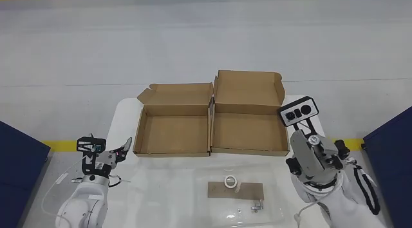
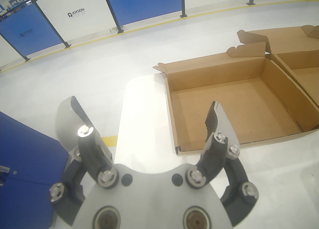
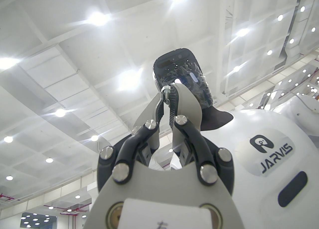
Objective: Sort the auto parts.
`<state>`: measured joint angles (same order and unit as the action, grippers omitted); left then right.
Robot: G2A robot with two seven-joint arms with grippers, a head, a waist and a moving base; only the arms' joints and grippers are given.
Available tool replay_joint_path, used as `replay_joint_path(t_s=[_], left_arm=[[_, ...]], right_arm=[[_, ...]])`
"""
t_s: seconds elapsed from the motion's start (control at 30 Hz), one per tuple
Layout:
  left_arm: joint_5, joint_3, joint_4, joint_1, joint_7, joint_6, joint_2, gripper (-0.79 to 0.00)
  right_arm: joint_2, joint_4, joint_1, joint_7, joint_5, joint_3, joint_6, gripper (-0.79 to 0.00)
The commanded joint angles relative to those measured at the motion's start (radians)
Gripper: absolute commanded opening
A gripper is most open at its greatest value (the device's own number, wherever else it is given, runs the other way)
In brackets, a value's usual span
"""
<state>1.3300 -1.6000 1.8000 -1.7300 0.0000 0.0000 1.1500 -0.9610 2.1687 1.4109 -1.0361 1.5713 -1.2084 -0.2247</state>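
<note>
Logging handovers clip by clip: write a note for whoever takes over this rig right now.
Left gripper: open, empty, at the table's left edge.
Right gripper: shut on a small metal fitting, pointing up, at the right side.
Boxes: left box and right box open, nothing inside.
On the table before them: white ring by a brown strip, small metal piece.
Done: one fitting picked. Left: box it, sort the rest.

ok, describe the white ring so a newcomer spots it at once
Find the two open cardboard boxes side by side on the white table. Nearer the robot lies a flat brown strip; the white ring sits at its far edge. It's the only round, pale part there; the small metal piece nearby is grey and irregular.
</note>
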Motion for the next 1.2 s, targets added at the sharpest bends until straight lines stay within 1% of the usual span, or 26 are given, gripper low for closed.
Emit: replay_joint_path(t_s=[0.0, 0.4, 0.7, 0.73, 0.83, 1.0, 1.1, 1.17], left_arm=[[0.0, 0.0, 0.0, 0.0, 0.0, 0.0, 0.0, 0.0], [0.0, 0.0, 0.0, 0.0, 0.0, 0.0, 0.0, 0.0], [0.0, 0.0, 0.0, 0.0, 0.0, 0.0, 0.0, 0.0], [0.0, 0.0, 0.0, 0.0, 0.0, 0.0, 0.0, 0.0], [0.0, 0.0, 0.0, 0.0, 0.0, 0.0, 0.0, 0.0], [0.0, 0.0, 0.0, 0.0, 0.0, 0.0, 0.0, 0.0], [0.0, 0.0, 0.0, 0.0, 0.0, 0.0, 0.0, 0.0], [0.0, 0.0, 0.0, 0.0, 0.0, 0.0, 0.0, 0.0]], right_arm=[[-0.003, -0.001, 0.003, 0.002, -0.017, -0.005, 0.008, -0.785], [-0.027, 0.0, 0.021, -0.005, -0.018, -0.022, 0.029, -0.785], [-0.027, 0.0, 0.021, -0.005, -0.018, -0.022, 0.029, -0.785], [-0.028, 0.007, 0.02, 0.01, -0.016, -0.023, 0.029, -0.785], [-0.034, 0.024, 0.017, 0.025, -0.007, -0.037, 0.033, -0.785], [-0.041, 0.037, 0.015, 0.019, -0.005, -0.073, 0.058, -0.785], [-0.042, 0.045, 0.016, 0.015, -0.017, -0.108, 0.088, -0.785], [-0.038, 0.044, 0.016, 0.008, -0.065, -0.144, 0.13, -0.785]])
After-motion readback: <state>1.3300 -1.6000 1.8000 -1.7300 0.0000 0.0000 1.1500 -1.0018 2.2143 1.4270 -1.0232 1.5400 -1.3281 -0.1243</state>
